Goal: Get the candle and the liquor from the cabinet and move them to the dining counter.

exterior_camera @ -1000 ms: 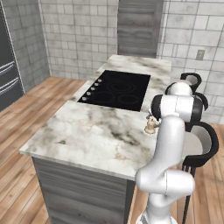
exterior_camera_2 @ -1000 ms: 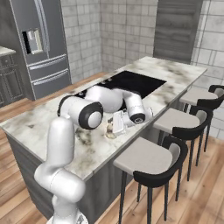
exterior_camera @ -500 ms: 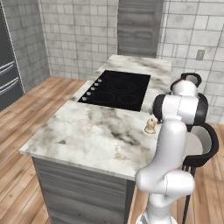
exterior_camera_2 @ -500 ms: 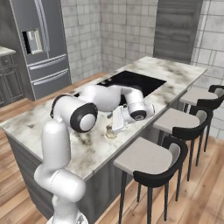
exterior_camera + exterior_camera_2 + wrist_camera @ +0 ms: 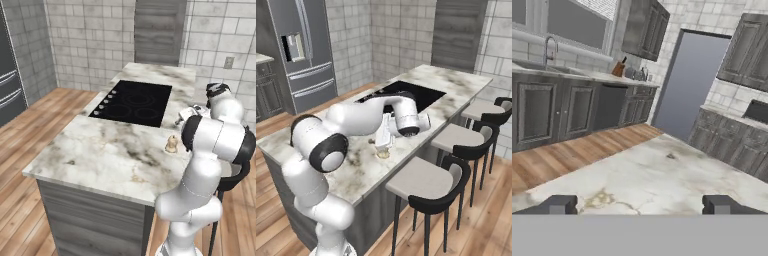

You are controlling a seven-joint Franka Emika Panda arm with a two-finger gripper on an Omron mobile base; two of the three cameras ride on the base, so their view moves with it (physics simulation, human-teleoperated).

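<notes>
Left base view: dining counter (image 5: 105, 155), marble surface with a black cooktop (image 5: 134, 102) at centre frame. The candle (image 5: 171, 144), small and beige with a knob top, stands upright on the surface right of centre, near the right edge of the marble and just left of the white arm. The pincer is hard to make out here; a dark fingertip shows left of the arm's own links at right of frame.

Right base view: the candle (image 5: 384, 151) is mostly covered by the wrist and shows as a tan sliver at centre frame, resting on the marble. The pincer (image 5: 384, 141) hangs just above it, pointing sideways; contact cannot be judged. Three stools (image 5: 428, 187) line the counter's edge at lower right, the farthest cut off by the frame. A steel refrigerator (image 5: 303, 50) stands at upper left.

Hand view: two dark fingertips (image 5: 558, 204) sit at the bottom corners, spread wide with bare marble between them, pinching nothing. Grey base cabinets (image 5: 572, 115) and a faucet (image 5: 548, 50) occupy the upper left.
</notes>
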